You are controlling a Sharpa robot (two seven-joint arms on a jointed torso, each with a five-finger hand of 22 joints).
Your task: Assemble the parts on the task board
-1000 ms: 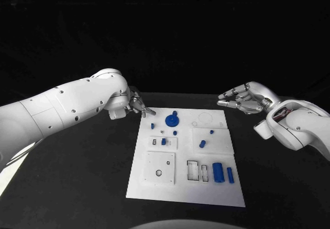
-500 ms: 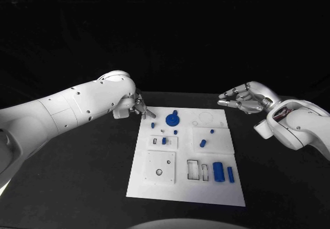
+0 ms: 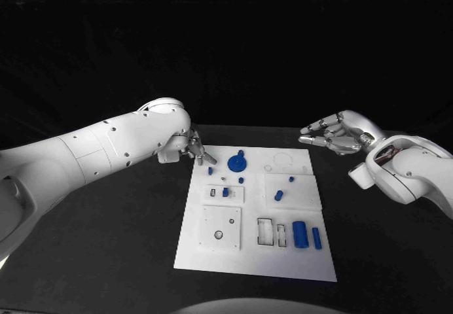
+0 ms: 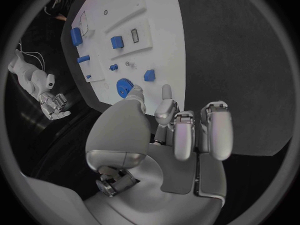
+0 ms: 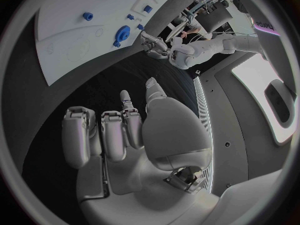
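The task board lay flat in the middle of the black bench, and the assembly looked barely begun; most of the blue parts were loose or parked on the plate rather than gathered into any finished unit. A blue gear sat near the far edge of the board with small blue pegs just beside it; a short blue cylinder lay in the raised square panel on the right side; a larger blue cylinder and a slimmer blue bar rested side by side near the board's near right corner, next to slotted recesses that appeared unfilled. The square panel with an oval hole at the near left also looked unoccupied; whether any small peg was already seated in its socket could not be told.

The left robot hand hovered at the far left corner of the board, close to the gear; its fingers were partly curled with two reaching forward, and nothing was held between them. The right robot hand hung well apart from the board, beyond its far right corner, fingers curled in on nothing.

By my judgement nearly everything remained: picking up parts, fitting the cylinders and bar into their recesses, and seating the gear.
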